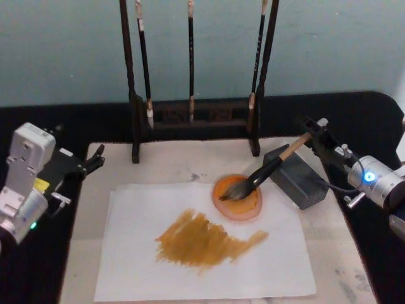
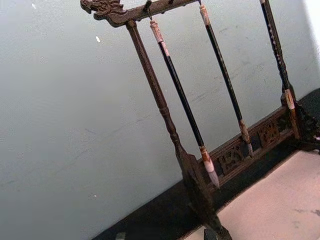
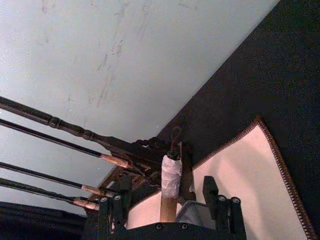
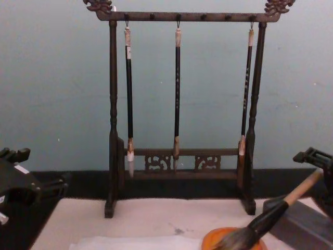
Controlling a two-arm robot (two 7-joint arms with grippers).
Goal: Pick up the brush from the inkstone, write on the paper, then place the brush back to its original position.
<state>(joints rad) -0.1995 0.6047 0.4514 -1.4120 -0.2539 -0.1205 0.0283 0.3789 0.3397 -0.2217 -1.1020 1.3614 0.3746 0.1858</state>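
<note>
Pale teal wall [image 1: 63, 50] stands behind a black-covered tabletop [image 1: 354, 107]; on it lies a beige felt mat [image 1: 342, 253], and on the mat a thin white sheet of paper [image 1: 139, 253] bearing a broad patch of orange-brown strokes [image 1: 202, 240] near its middle. At the paper's far right corner sits a round orange dish [image 1: 250, 210]; just beside the dish, to the right, is a grey rectangular block [image 1: 304, 183]. The large calligraphy brush [image 1: 269, 170], with its pale tan handle, black lower section and bushy grey-black bristles, lies tilted; its bristles rest in the dish and its handle leans across the top of the block, the whitish looped end pointing up and to the right.

The right gripper [image 1: 311, 135] sits at that handle end; in the right wrist view its black fingers [image 3: 210, 187] stand wide on either side of the handle, apart from it, so the pincer is spread and grips nothing. The left gripper [image 1: 88, 163] hangs off the mat's far left edge, well apart from the paper; its fingers are spread too and empty.

At the back of the mat a dark carved wooden rack [image 1: 196, 120] stands upright; three thin black-handled brushes [image 1: 190, 57] hang from its top bar.
</note>
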